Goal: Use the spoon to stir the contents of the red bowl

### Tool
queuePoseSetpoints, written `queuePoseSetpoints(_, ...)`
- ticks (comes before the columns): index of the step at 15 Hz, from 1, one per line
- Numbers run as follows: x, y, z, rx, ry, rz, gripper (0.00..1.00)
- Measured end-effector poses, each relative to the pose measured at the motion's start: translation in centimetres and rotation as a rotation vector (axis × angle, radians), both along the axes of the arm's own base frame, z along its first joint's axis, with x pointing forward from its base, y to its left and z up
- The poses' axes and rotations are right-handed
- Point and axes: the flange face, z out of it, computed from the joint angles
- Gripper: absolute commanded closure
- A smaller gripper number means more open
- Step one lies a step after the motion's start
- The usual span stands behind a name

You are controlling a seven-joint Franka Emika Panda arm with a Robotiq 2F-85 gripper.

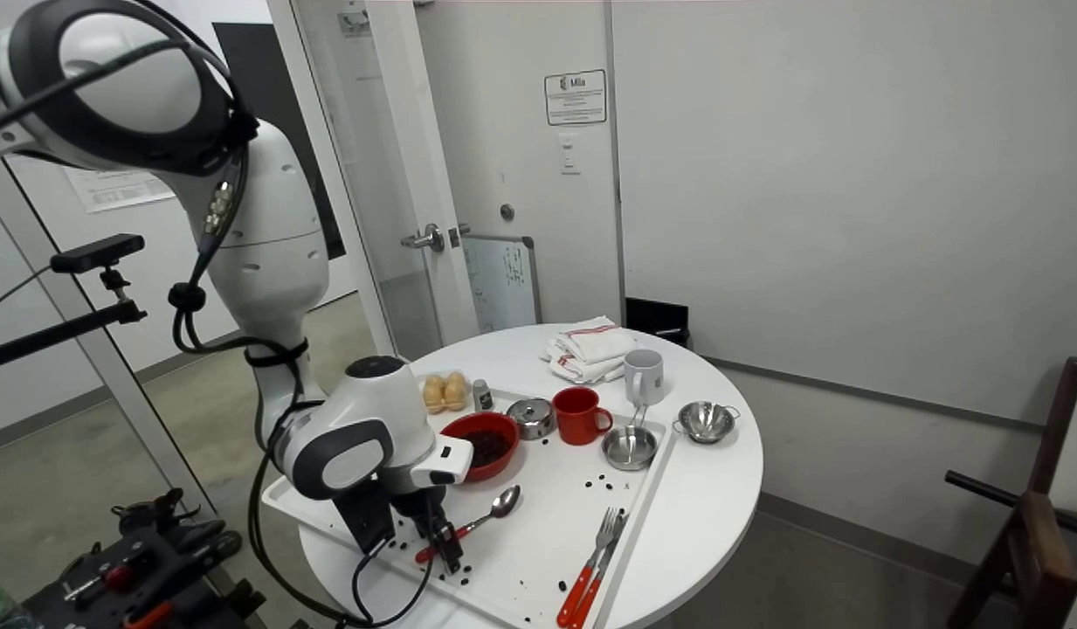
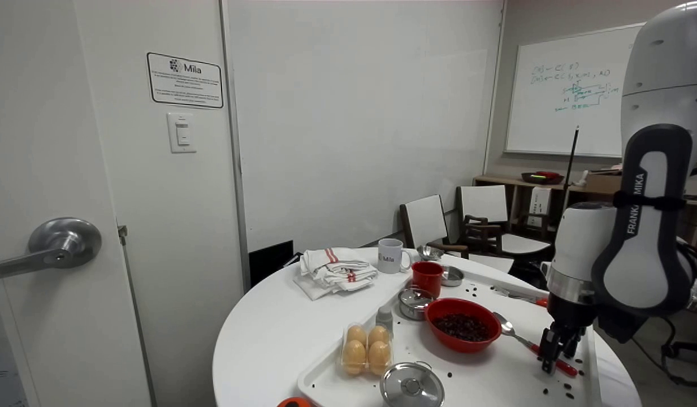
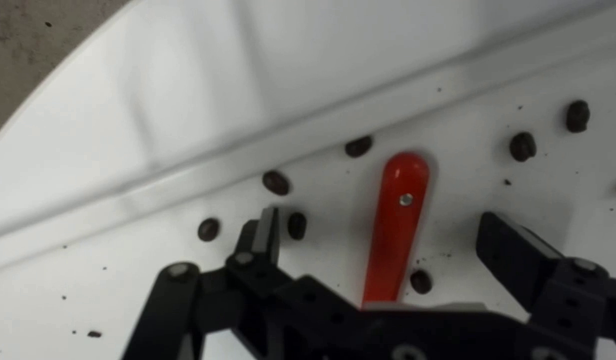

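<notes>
So I've got my pincer spread apart, straddling the spoon handle near the bench edge; red bowl of dark beans sits farther in.

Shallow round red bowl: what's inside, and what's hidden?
Many small dark bean-like pieces show inside the shallow round red bowl in both exterior views. They cover the bottom that these views reach; whatever lies beneath the top layer is hidden.

A round white table is carrying a white tray, red-striped dish towels, a Mila mug and a metal colander.
</notes>
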Motion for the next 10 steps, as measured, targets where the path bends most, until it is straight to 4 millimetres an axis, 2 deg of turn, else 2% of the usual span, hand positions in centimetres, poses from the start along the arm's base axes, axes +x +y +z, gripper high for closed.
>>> queuePoseSetpoints(10,-1.06,0.28,-0.06,-0.004,-0.049,0.000,0.00)
